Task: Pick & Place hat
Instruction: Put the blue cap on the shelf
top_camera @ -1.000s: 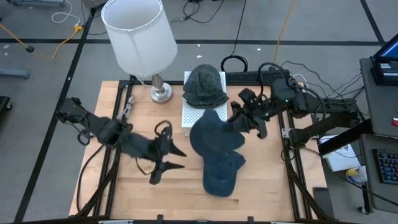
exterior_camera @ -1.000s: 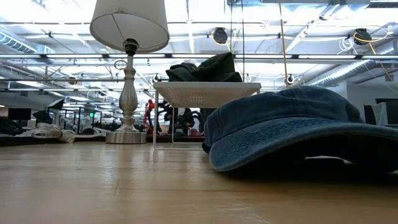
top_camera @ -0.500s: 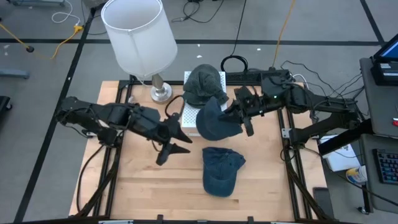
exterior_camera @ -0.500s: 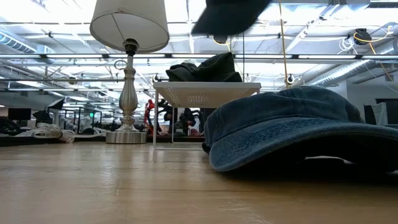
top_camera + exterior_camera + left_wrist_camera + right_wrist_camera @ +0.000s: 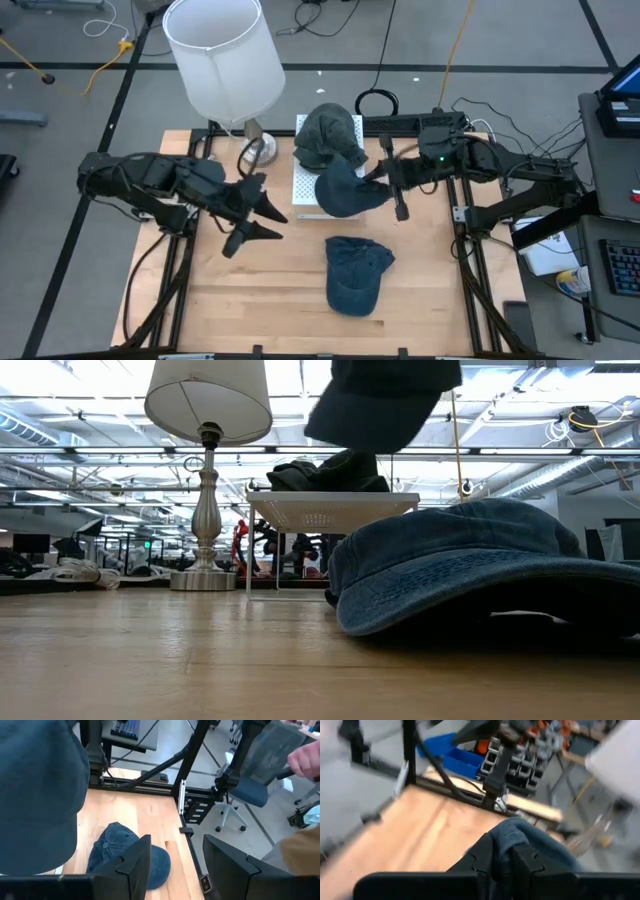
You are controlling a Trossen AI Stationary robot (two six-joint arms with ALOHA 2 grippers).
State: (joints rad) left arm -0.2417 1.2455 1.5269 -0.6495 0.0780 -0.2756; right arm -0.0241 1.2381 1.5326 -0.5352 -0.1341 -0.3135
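My right gripper [image 5: 385,182] is shut on a blue denim hat [image 5: 345,190] and holds it in the air over the near edge of a white rack [image 5: 305,185]. In the low view this hat [image 5: 380,400] hangs high above the table. A dark green hat [image 5: 328,135] rests on the rack top. A second blue cap [image 5: 355,272] lies brim-down on the table, nearer the front. My left gripper [image 5: 272,222] is open, left of the held hat, touching nothing. My right gripper pinches the blue hat between its two fingers at the hat's right-hand edge [image 5: 512,832], coming at it roughly level from the table's right. The hat is lifted clear of the table and the other cap, spreading out to the left of the fingers.
A lamp with a white shade [image 5: 222,60] stands on its metal base [image 5: 258,150] at the far left, beside the rack. Bare wood lies at the near left [image 5: 220,300]. A person's hand [image 5: 305,760] shows beyond the table's near edge.
My right gripper has carried the blue hat from above the other blue cap down and toward the far edge, over the rack's near side. The cap beneath stayed put. My left gripper has moved toward the far edge, then back to the left.
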